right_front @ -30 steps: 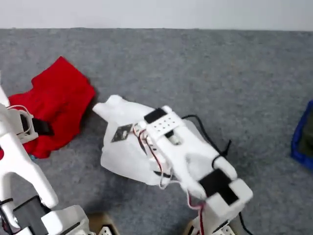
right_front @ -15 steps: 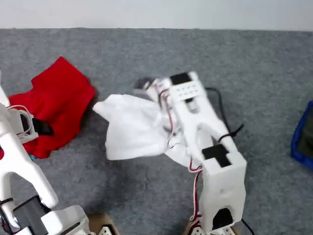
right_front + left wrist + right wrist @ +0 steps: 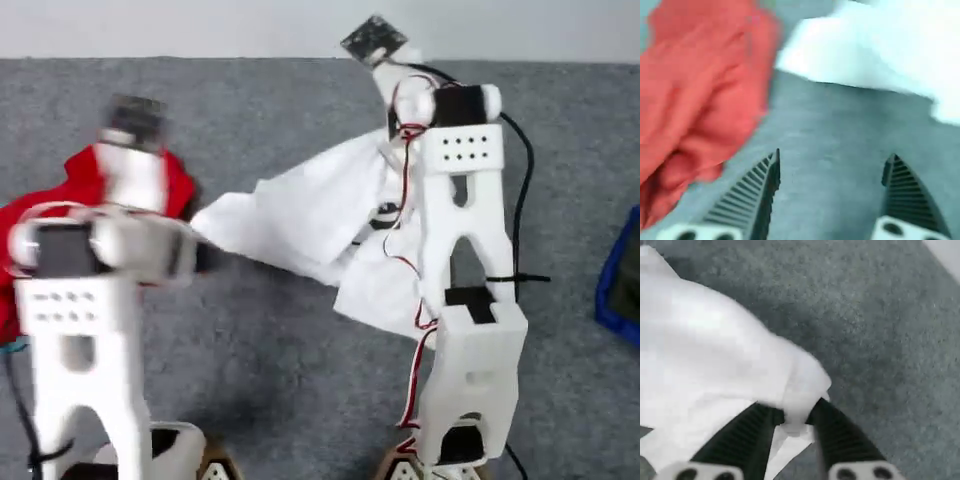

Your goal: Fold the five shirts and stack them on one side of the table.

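My high camera looks down over the table (image 3: 560, 180), both wrist cameras face it close up; all share the white shirt (image 3: 300, 215).

We watched the right arm (image 3: 460, 180) swing from the near side out toward the far edge. The right gripper (image 3: 795, 415), pinching the white shirt (image 3: 310, 215), has drawn it up and stretched it out. The left arm (image 3: 80, 290) has come in from the side, and the left gripper (image 3: 832, 165) now hangs spread over the table (image 3: 250, 380) by the red shirt (image 3: 700, 80).
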Action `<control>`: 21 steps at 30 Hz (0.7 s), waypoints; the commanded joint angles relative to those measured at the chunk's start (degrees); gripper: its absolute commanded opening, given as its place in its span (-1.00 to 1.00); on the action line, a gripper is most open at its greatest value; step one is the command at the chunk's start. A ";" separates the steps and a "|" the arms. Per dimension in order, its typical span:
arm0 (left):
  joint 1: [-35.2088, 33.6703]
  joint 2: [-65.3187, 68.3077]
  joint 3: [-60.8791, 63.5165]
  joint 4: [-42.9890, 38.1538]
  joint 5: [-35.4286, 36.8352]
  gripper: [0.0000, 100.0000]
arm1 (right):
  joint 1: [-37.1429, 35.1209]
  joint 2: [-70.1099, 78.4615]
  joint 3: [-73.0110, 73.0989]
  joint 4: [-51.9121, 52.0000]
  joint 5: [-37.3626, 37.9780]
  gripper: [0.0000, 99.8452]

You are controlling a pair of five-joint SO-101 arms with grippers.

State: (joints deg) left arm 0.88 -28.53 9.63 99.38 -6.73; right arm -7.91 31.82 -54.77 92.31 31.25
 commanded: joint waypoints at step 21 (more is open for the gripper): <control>17.05 -3.43 14.55 -6.59 1.76 -0.37 | -4.62 -23.34 47.82 10.42 15.74 -0.72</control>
State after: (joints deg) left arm 21.10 -30.37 24.66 92.18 -5.93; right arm -8.00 17.05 -22.77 100.66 41.89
